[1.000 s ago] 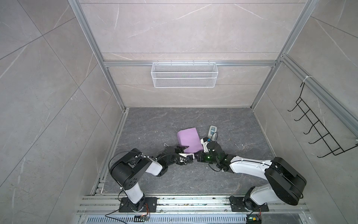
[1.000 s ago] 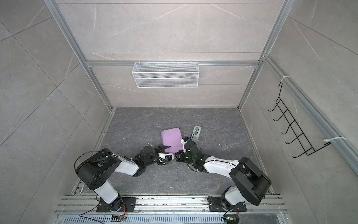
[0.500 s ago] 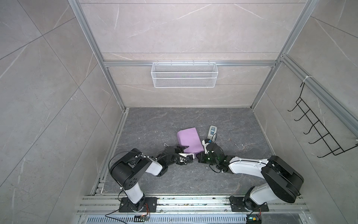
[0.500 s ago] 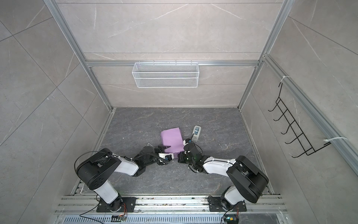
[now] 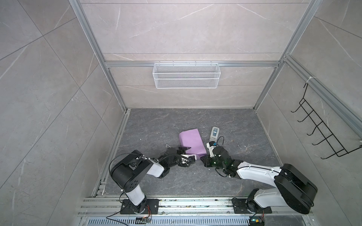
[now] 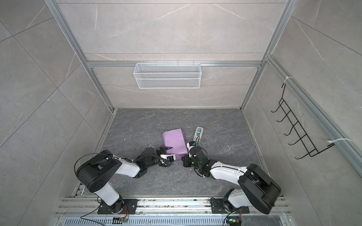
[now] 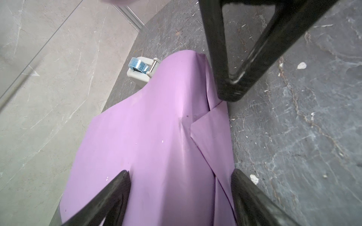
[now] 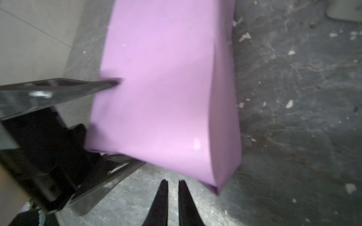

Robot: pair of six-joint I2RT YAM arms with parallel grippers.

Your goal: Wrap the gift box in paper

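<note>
The paper (image 5: 191, 140), lilac face out, is folded into a boxy parcel lying in the middle of the surface (image 5: 156, 125); the gift box itself is covered and cannot be seen. The left pincer (image 5: 190, 152) sits at the parcel's 7 o'clock corner, jaws wide apart with that corner between them. The right pincer (image 8: 173, 182) is at 5 o'clock, jaws barely apart, gripping nothing. A tape dispenser (image 5: 214, 134) lies at 2 o'clock
</note>
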